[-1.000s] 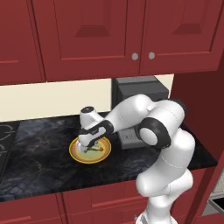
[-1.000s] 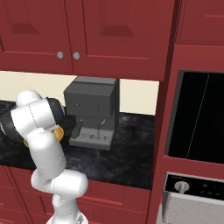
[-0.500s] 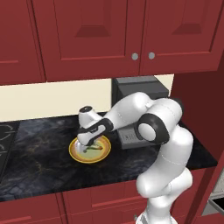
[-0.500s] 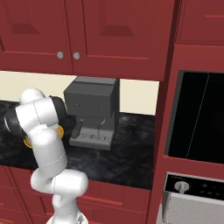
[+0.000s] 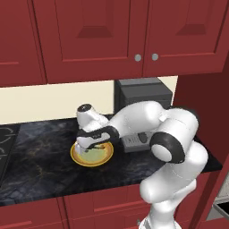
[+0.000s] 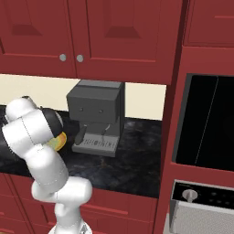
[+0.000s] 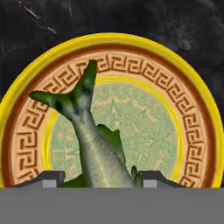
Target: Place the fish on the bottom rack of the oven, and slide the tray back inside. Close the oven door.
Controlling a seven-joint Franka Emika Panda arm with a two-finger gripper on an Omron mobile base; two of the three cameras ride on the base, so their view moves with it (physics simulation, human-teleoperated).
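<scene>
So the white arm's 2-finger gripper (image 7: pixel 99 178) is just above the round yellow plate with the brown key-pattern ring (image 7: pixel 192 109), which sits on the dark marbled countertop (image 5: pixel 40 165) left of the boxy grey coffee machine (image 6: pixel 96 116). In the hand view the small slender greenish-grey fish (image 7: pixel 89 140) runs right between the 2 dark finger tips, forked tail pointing away, and the jaws look drawn in against its body, so I'd call that clamped on the fish. It looks like it has just lifted a little off the plate.

What could go wrong, IMO:

- The grip seems to sit on 1 end of the body, not the middle. If so, the fish might swing or slip out once it's lifted higher.
- The fish is tapered and probably slick, so a fast lift could squeeze it out.
- The built-in oven with the black control strip and round knob (image 6: pixel 201 196) is well off to the right, low down in the red surround. That's a long carry, and a jerk along the way could drop it on the counter or floor.
</scene>
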